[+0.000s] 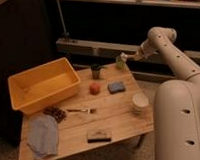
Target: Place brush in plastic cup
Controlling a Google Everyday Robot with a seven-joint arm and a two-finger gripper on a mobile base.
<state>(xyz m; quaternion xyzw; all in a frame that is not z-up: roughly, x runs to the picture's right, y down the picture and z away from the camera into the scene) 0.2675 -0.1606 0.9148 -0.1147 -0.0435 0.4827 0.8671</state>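
Tan over dark, the brush (99, 135) lies flat near the front edge of the table (120, 121), long side across the view, with bare wood all round it. It looks like a small stiff block, light enough that weight should be no worry. The likelier trouble is its low profile, which leaves little side wall to pinch, and a hard body that may skid on the wood if nudged before it is gripped. I would take it from above across the short width, at mid-length, so that it hangs level. The dark underside may be bristle and give a little, though that is hard to make out. Nearest it are the fork (82, 111), behind and to the left, and the cloth (43, 134) further left, both apart from it. The cup (140, 103) stands upright toward the right edge, behind and to the right of the brush. It looks pale, thin-walled and light, so a block knocked against its rim could tip it, and the brush may need to go in end-first. Beyond are the sponge (116, 87), an orange ball (95, 88) and the yellow bin (43, 86). The gripper (124, 57) hangs over the far right corner of the table, well apart from the brush. It is shut; whether it holds anything, I cannot tell.
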